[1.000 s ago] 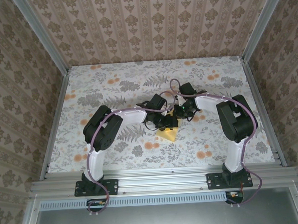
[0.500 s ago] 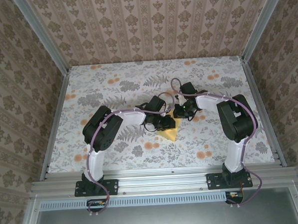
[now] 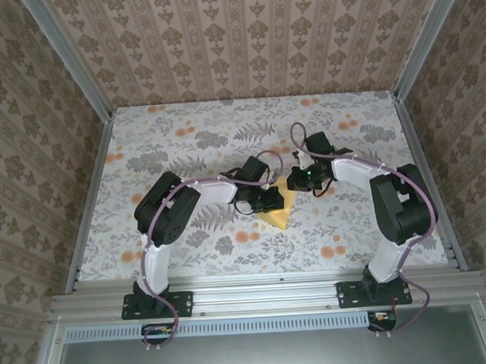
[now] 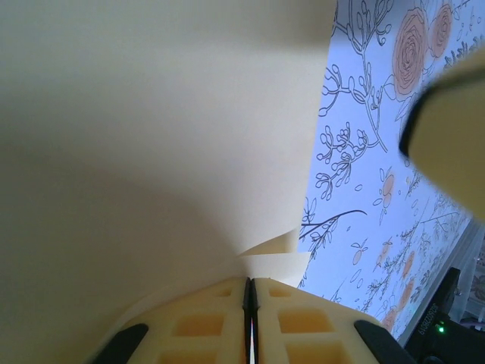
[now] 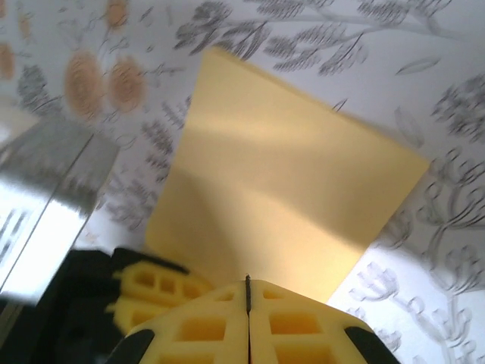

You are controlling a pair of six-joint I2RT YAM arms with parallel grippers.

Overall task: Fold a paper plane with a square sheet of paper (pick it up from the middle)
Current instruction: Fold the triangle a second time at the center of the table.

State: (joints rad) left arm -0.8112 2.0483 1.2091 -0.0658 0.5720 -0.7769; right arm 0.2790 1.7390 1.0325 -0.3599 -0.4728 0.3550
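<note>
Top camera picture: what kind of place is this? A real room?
Probably a robot test booth, not a real room: wallpapered panels in a metal frame, plus a left arm and right arm bolted at the edge of a flowered cloth.

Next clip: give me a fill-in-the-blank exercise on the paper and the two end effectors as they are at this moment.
1. The sheet of paper is ___ in colour.
2. In its wrist view, the left end effector is ___ on the sheet.
3. The right end effector is clear of the same sheet, so only ___ arm holds it.
4. The cloth beneath is printed with orange ___.

Missing words: yellow; shut; one; flowers
</note>
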